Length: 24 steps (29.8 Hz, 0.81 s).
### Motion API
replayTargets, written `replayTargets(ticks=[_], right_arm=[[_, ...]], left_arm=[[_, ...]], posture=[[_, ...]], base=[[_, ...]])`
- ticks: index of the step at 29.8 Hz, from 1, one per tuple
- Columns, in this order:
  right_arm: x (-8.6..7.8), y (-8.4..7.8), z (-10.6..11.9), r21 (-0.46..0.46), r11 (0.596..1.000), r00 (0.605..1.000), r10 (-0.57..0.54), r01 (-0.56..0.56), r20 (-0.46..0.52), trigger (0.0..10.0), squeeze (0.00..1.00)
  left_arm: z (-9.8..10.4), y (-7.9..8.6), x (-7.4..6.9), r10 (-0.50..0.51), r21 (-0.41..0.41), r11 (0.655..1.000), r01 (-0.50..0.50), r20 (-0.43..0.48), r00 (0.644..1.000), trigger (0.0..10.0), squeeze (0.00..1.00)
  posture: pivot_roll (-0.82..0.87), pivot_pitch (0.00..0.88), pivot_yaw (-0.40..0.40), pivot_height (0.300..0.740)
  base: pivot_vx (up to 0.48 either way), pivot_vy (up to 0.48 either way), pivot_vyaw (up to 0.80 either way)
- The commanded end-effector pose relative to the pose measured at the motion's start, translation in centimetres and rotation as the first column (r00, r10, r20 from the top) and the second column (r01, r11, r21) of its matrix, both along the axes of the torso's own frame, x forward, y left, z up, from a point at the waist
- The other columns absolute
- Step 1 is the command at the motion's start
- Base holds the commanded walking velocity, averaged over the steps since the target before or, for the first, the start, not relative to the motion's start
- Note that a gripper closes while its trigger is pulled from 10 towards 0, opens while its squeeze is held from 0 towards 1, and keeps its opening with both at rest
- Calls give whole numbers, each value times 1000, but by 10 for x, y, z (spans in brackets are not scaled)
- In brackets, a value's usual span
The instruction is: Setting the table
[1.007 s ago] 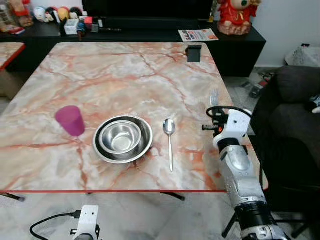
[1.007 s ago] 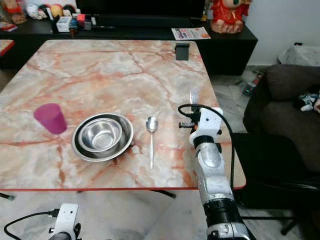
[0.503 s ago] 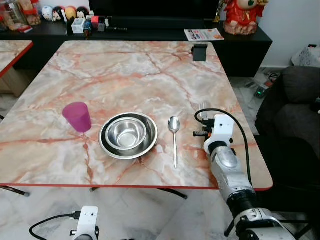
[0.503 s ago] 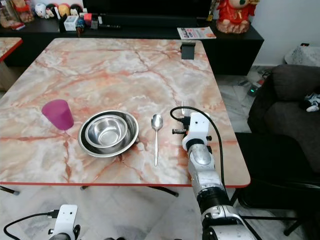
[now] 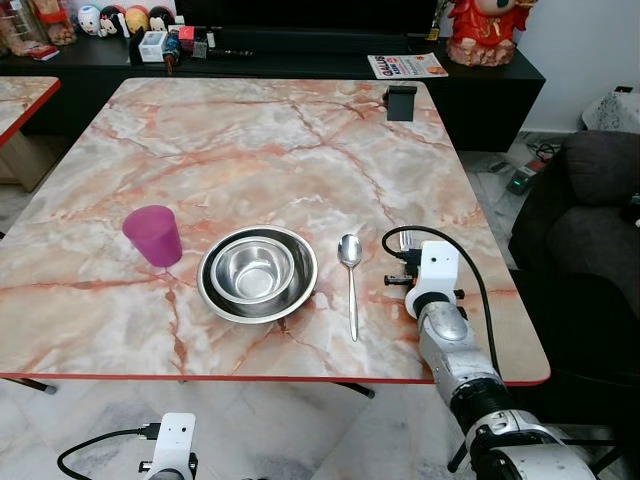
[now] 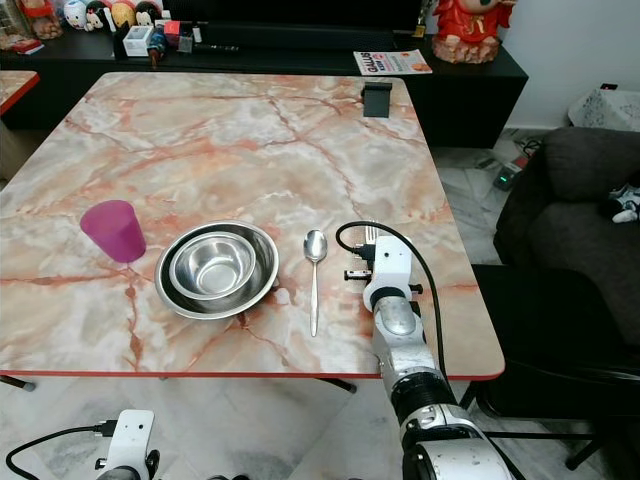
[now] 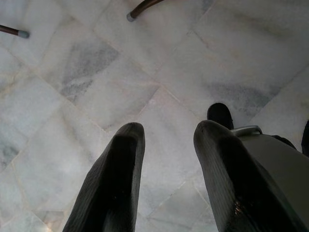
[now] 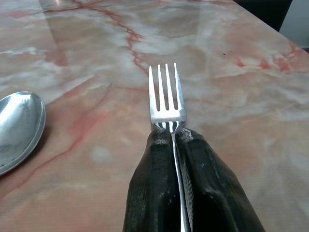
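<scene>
On the marble table a steel bowl sits inside a steel plate near the front edge. To its left stands a purple cup. A spoon lies just right of the plate, bowl end away from me. My right arm reaches over the table right of the spoon. Its gripper is shut on a fork, which is held low over the marble, tines pointing away, beside the spoon. My left gripper hangs open above the floor.
A small black stand sits at the table's far right edge. Behind is a black sideboard with a magazine and a red figurine. A dark sofa stands close on the right. Furniture legs stand on the tiled floor.
The camera has shifted. My right arm has moved left toward the spoon with the fork and brought it lower over the table. Bowl, cup and spoon have stayed put.
</scene>
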State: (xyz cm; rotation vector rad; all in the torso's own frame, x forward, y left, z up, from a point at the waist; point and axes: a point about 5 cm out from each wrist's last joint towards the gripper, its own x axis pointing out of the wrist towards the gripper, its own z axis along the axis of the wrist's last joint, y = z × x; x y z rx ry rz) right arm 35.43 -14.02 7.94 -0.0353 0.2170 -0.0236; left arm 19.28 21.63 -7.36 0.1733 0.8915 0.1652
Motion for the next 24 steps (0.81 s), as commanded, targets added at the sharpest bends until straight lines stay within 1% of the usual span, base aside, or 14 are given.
replayTargets(ticks=[1,2,3,4,10,15,18,19,20,21,22,23,24], right_arm=[[-7,2,-15,-10,1000,998,-1,0,-65,10000,0],[-7,3,-14,-7,1000,998,0,-1,-63,10000,0],[-7,3,-14,-5,1000,998,2,-3,-60,10000,616],[-6,4,-12,-2,1000,999,2,-2,-52,10000,1000],[-4,3,-10,-7,1000,999,-6,5,-42,10000,1000],[-1,2,-3,-6,1000,1000,-24,24,-9,10000,1000],[0,2,2,-20,999,999,-25,25,26,10000,1000],[1,2,5,-40,999,998,-26,29,52,10000,1000],[2,1,10,-62,997,996,-36,41,87,10000,451],[2,0,15,-73,996,991,-43,53,126,10000,0],[3,-1,19,-78,995,987,-48,60,151,10000,0],[3,-2,25,-79,994,979,-56,73,198,10000,0],[3,-4,34,-82,992,962,-72,96,265,10000,0]], left_arm=[[-4,2,-8,6,-5,1000,-6,-35,999,10000,0],[-4,2,-8,6,-5,1000,-6,-35,999,10000,0],[-4,1,-8,5,-6,1000,-5,-36,999,10000,0],[-4,1,-8,5,-7,1000,-6,-38,999,10000,0],[-5,2,-9,7,-6,1000,-7,-40,999,10000,0],[-5,1,-9,9,-7,1000,-9,-39,999,10000,0],[-5,0,-8,7,-8,1000,-7,-38,999,10000,0],[-5,0,-8,7,-8,1000,-7,-37,999,10000,0],[-4,0,-8,7,-8,1000,-7,-36,999,10000,0],[-4,0,-8,7,-9,1000,-8,-36,999,10000,0],[-4,0,-8,7,-9,1000,-8,-35,999,10000,0],[-4,0,-8,8,-9,1000,-8,-34,999,10000,0],[-4,0,-8,9,-10,1000,-9,-33,999,10000,0]], posture=[[-15,130,-11,740],[-15,130,-11,740],[-14,129,-12,740],[-14,131,-12,740],[-13,130,-13,740],[-16,130,-13,740],[-16,128,-14,740],[-16,128,-14,740],[-16,129,-14,740],[-16,129,-14,740],[-16,129,-14,740],[-16,128,-15,740],[-14,128,-15,740]], base=[[0,0,0],[0,0,0],[0,0,0],[0,0,0],[0,0,0],[0,0,0],[0,0,0],[0,0,0],[0,0,0],[0,0,0],[0,0,0],[0,0,0],[0,0,0]])
